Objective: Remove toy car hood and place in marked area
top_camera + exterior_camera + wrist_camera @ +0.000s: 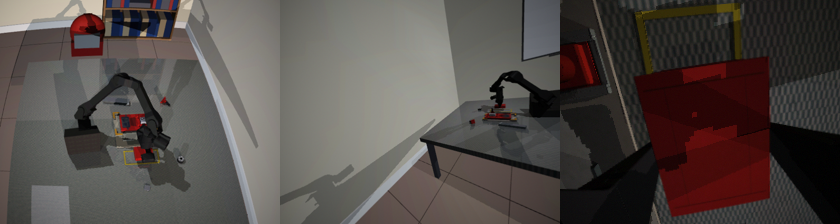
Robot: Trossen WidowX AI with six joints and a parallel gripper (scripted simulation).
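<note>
The red hood (138, 154) (500, 105) (725, 160) is a flat rectangular panel. My gripper (710, 137) is shut on it, with one dark finger at each long side in the wrist view. The hood hangs a little above the table, over the marked area. That area is a yellow outline (124, 158) (690, 10); its far end shows beyond the hood in the wrist view. In the top view the arm hides part of the hood and outline. The red toy car (134, 120) (504, 116) sits beside the marked area; the arm covers one end in the top view.
A long grey bar (116, 101) (512, 126) lies behind the car. A small red part (164, 100) (472, 121), a round wheel-like part (180, 159) and a small grey square (147, 187) lie around. The arm's base block (82, 142) stands at the left in the top view.
</note>
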